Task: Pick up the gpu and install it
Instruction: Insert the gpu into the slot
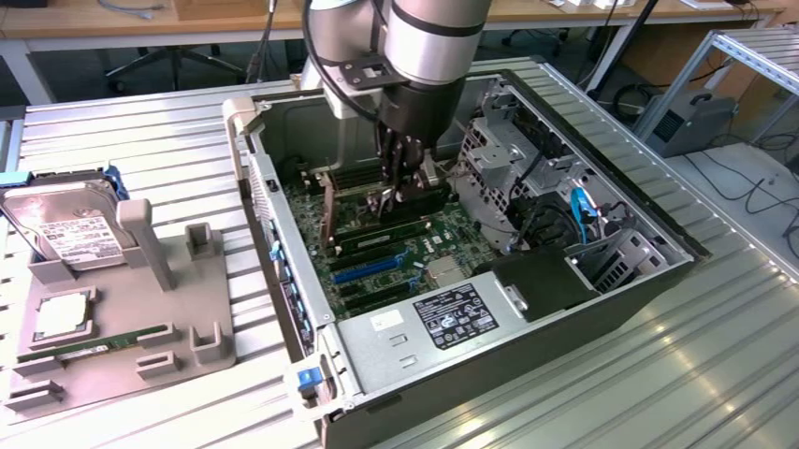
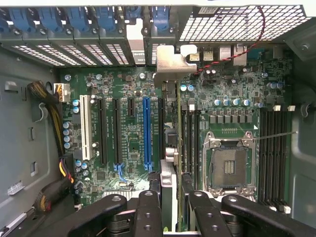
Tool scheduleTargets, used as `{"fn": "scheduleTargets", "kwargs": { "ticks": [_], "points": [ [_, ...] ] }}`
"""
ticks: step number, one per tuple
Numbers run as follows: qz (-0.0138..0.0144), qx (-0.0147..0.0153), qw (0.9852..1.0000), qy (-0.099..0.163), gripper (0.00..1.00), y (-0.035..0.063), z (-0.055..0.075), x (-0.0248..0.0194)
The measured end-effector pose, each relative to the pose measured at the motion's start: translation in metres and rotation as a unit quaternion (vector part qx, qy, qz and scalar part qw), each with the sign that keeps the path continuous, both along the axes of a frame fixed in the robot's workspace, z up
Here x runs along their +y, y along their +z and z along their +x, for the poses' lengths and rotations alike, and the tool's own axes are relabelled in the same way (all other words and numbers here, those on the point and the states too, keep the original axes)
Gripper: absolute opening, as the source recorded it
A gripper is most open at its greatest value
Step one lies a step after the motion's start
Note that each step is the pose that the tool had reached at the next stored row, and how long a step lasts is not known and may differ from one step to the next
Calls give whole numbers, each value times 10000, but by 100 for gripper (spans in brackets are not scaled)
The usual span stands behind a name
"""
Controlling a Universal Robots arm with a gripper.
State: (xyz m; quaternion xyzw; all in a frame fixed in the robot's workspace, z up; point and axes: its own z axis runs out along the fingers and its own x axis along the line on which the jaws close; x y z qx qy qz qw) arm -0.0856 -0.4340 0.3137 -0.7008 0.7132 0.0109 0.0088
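The gpu (image 2: 169, 143) is seen edge-on in the wrist view, a thin dark card standing upright over the motherboard (image 2: 128, 143). Its silvery end bracket (image 2: 173, 61) is close to the case's rear slot openings. My gripper (image 2: 170, 190) is shut on the card, one black finger (image 2: 149, 197) on each side. The card hangs just beside the blue slot (image 2: 146, 133), over a black slot; I cannot tell whether it is seated. In the exterior view, my gripper (image 1: 406, 192) reaches down into the open computer case (image 1: 268, 178) with the gpu (image 1: 425, 178) in it.
A CPU socket (image 2: 229, 165) and memory slots (image 2: 274, 153) lie beside the card. Cable bundles (image 2: 47, 106) run along one case wall. The power supply (image 1: 437, 323) and drive cage (image 1: 500, 159) crowd the case. At the exterior view's left, a grey fixture (image 1: 187, 327) holds a hard drive (image 1: 69, 234) and a memory stick (image 1: 107, 341).
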Motion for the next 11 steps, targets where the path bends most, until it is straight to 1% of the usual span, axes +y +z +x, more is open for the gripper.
{"fn": "scheduleTargets", "kwargs": {
  "ticks": [8,11],
  "points": [
    [0,0,10000,0,27,-8,-7,0],
    [1,-1,10000,0,27,-11,-28,0]
  ]
}}
